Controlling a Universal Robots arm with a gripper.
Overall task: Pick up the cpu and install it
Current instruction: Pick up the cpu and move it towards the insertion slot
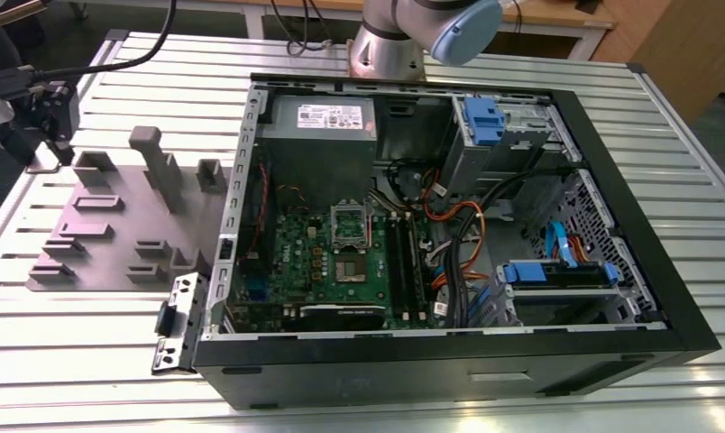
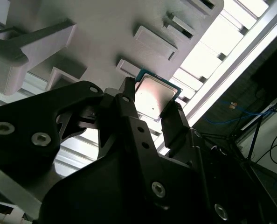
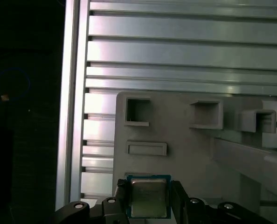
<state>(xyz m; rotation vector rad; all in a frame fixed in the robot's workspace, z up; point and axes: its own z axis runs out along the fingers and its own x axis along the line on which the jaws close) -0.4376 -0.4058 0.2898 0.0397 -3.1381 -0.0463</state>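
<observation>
Nearest the lens in the second wrist view: gripper point(image 2: 152, 101) clenched on the cpu point(image 2: 156, 95), black fingers point(image 2: 129, 116) pressed against two opposite edges; silvery metal top facing the camera, blue-green rim around it. In the first wrist view, the same chip point(image 3: 148, 196) framed between the same fingers point(image 3: 121, 198), poised at one corner of a grey holder plate point(image 3: 185, 149); contact with the plate impossible to tell. Beyond the chip, shallow rectangular pockets and raised blocks across that plate; beneath and past it, a table point(image 3: 185, 51) of silvery ribbed slats.

In the exterior view, holder plate point(image 1: 116, 233) on the exterior view's left of the table, just beside an open black computer case point(image 1: 459, 365) lying on its side; cpu well apart from the case. Inside the case, a green board point(image 1: 302, 248) with a black-and-metal socket frame point(image 1: 351, 219) near its middle; further back, a grey box point(image 1: 320, 144) with a white label; orange and blue cables point(image 1: 459, 225) and blue-fronted drive bays point(image 1: 555, 271) toward the exterior view's right. Behind the case, the arm's silvery base point(image 1: 387, 50) at the table's far side.
</observation>
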